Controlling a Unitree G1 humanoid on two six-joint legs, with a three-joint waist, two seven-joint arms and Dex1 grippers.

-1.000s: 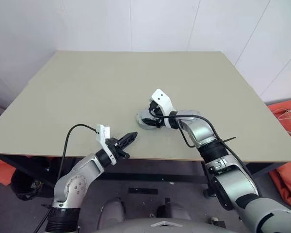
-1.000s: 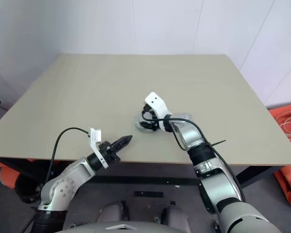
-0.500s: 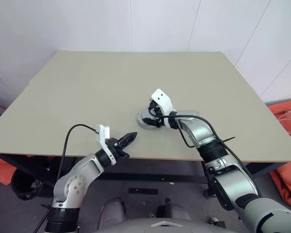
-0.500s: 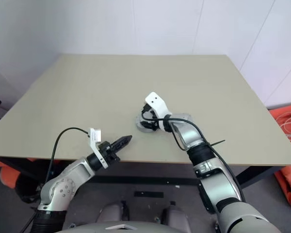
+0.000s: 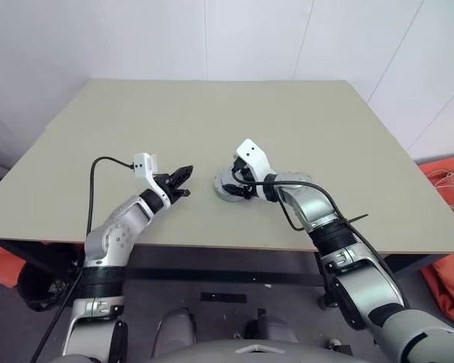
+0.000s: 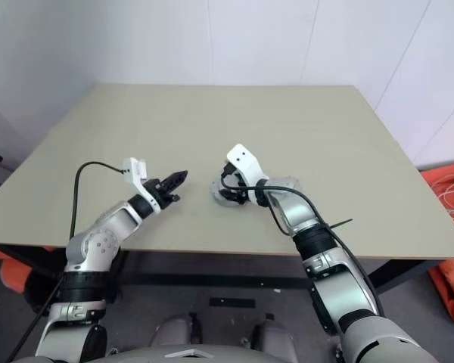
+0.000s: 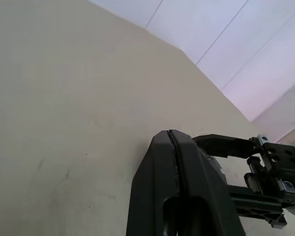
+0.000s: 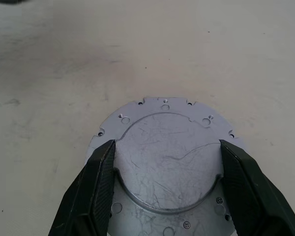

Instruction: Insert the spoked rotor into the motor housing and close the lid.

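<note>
– Why was the right gripper (image 8: 167, 147) parked over the motor housing (image 5: 222, 190) like that?

– To steady it, I'd say. The housing sat on the table (image 5: 212, 113), near the front edge and about the middle. The right wrist view looked down on its silver top plate (image 8: 163, 109), with small holes round the rim. The two black fingers (image 8: 99, 173) stood wide, one against each side of the raised round centre. It read as a bracing hold, keeping the part from sliding while the other arm came in.

– Was that plate the lid, already on?

– I couldn't tell. It looked scratched and pale, not patchy, so it may have been the housing's own face.

– And the left gripper (image 5: 186, 171)?

– Pinched fully closed, holding nothing, its tips aimed across at the housing but well short of touching it. Closed like that, it seemed meant for pushing or pressing, not for picking up.

– What had changed from a second earlier?

– Only the left arm. It had hung at the table's front edge; by now it had reached in over the tabletop, farther back and to the left. The right gripper and the housing had stayed put
</note>
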